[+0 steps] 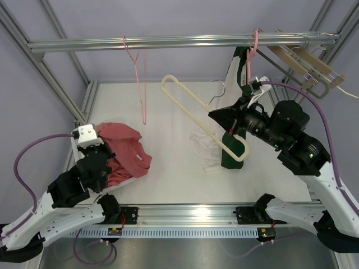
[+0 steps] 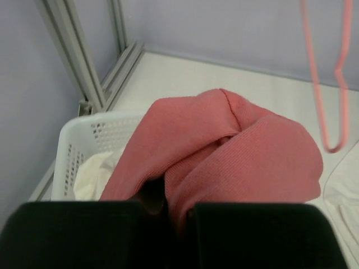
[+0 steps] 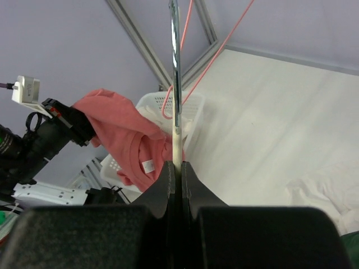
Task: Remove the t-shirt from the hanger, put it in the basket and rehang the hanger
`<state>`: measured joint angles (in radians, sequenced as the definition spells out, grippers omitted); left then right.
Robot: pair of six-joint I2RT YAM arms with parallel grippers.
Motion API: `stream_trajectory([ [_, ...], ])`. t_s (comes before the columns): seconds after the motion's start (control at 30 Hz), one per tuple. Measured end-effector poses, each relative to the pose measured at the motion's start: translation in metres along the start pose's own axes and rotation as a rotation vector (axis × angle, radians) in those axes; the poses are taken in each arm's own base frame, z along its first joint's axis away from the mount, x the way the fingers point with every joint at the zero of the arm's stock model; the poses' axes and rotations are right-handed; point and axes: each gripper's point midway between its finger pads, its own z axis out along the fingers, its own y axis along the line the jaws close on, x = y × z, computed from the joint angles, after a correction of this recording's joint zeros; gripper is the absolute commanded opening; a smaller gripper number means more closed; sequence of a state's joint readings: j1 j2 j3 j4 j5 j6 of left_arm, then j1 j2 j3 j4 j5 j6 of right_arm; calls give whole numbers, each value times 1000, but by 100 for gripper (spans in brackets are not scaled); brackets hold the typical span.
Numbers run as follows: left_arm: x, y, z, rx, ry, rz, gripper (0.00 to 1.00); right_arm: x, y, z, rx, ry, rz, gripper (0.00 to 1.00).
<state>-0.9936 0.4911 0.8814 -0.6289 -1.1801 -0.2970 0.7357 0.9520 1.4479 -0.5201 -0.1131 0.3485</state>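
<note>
Left end effector point(image 2: 175, 218): lower left of the top view, jaws nearly together, clamped on a fold of the pink t-shirt point(image 1: 126, 148).
Pink t-shirt: off any hanger, bunched at the left end effector and held in the air above the white basket point(image 2: 84, 140) at the left edge of the table point(image 1: 269, 168).
Right end effector point(image 3: 178, 171): centre right of the top view, jaws pinched onto the neck of the cream hanger point(image 1: 193, 101), just below its metal hook.
Cream hanger: bare, held in the air and tilted over the middle of the table.
Rail point(image 1: 168, 42): across the top of the frame; an empty pink hanger point(image 1: 137, 73) at upper left, a dark green garment point(image 1: 238, 67) and wooden hangers point(image 1: 305, 64) at upper right.
White cloth point(image 1: 205, 148): crumpled on the table, centre, below the cream hanger.
</note>
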Motion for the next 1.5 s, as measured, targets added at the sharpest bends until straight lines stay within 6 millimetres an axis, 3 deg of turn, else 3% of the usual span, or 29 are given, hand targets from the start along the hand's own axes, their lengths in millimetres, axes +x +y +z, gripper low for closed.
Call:
stream_trajectory([
  [0.1,21,14,-3,-47,54,-42,0,9,-10,15,36,32,-9,0],
  [0.27,37,52,-18,-120,104,-117,0,16,-16,26,54,59,-21,0],
  [0.4,45,52,-16,-198,153,-74,0,8,-18,43,72,59,-29,0],
  [0.57,63,41,6,-322,235,-3,0,11,-25,67,103,83,-41,0],
  [0.77,88,99,27,-542,297,-235,0,20,-30,72,139,111,-69,0],
  [0.93,122,121,51,-566,399,-404,0,3,-30,74,167,80,-87,0],
  [1.0,129,114,68,-518,438,-441,6,-7,-31,82,183,62,-97,0],
  [1.1,141,107,84,-470,493,-482,25,-16,-37,100,224,46,-117,0],
  [1.13,142,107,88,-458,498,-507,42,-17,-39,106,237,45,-125,0],
  [1.27,141,109,91,-425,476,-560,81,-20,-42,137,276,57,-178,0],
  [1.4,122,91,84,-314,415,-564,99,-34,-46,171,323,39,-237,0],
  [1.5,104,72,80,-204,367,-569,99,-37,-58,190,380,39,-277,0],
])
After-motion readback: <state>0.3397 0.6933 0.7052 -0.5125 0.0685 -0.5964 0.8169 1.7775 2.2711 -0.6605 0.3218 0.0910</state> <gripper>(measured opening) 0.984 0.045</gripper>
